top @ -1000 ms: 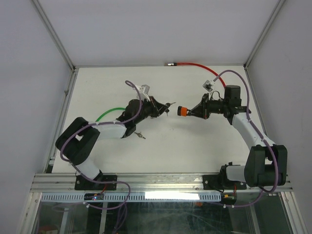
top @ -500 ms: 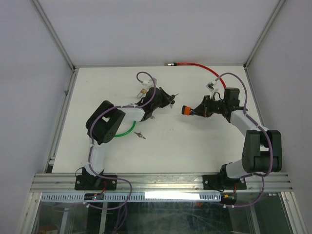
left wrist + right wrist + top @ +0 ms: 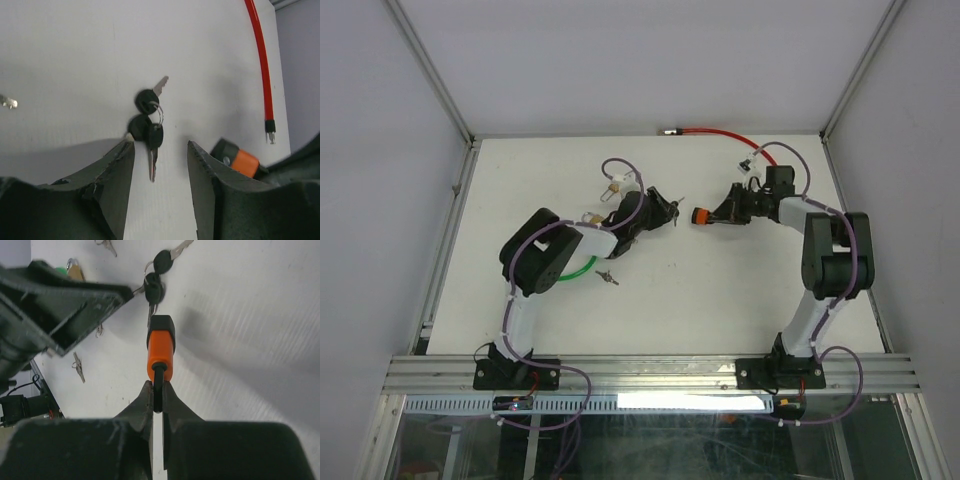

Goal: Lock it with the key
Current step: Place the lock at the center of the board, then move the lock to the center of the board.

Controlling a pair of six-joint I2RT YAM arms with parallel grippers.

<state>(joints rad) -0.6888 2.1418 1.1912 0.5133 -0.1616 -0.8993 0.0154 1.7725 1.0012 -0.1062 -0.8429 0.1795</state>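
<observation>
Top external view, white table, left gripper jaws apart with nothing clamped, right gripper pinched on black stem of orange lock, lock at far middle of table, keys just beside lock's black end, touching one left finger

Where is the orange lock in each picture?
Top external: orange lock right of centre, at the right gripper's tip.
Left wrist: orange lock at lower right.
Right wrist: orange lock at centre, above the right gripper.
Shared landmark: black keys just beside the lock.
</observation>
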